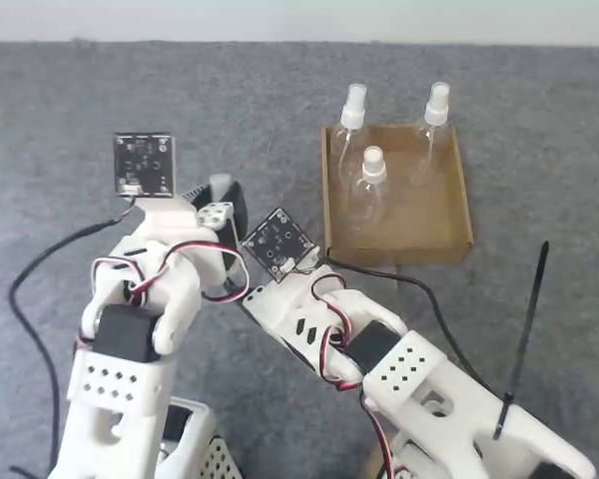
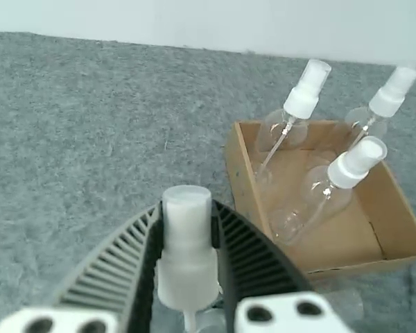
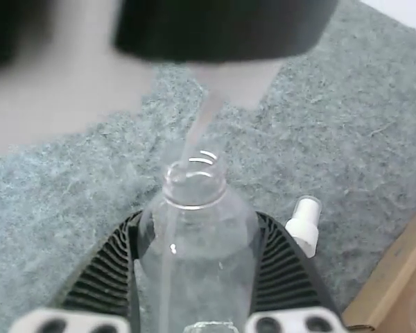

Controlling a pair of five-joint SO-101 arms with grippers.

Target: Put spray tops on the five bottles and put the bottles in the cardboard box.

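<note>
High view, middle of frame — left arm (image 1: pixel 130 329) and right arm (image 1: pixel 379 349) cover most of what their ends carry, and both arm bases run off the lower edge. Right wrist view: clear bottle (image 3: pixel 194 236) cut off below the shoulder, dark mass (image 3: pixel 222 28) over its neck blurred past telling, cardboard box (image 3: pixel 395 284) down to one corner at the frame edge. Left wrist view — spray top (image 2: pixel 187 250) loses its dip tube at the picture's edge.

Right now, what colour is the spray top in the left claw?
White; the spray top in the left claw shows best in the left wrist view.
</note>
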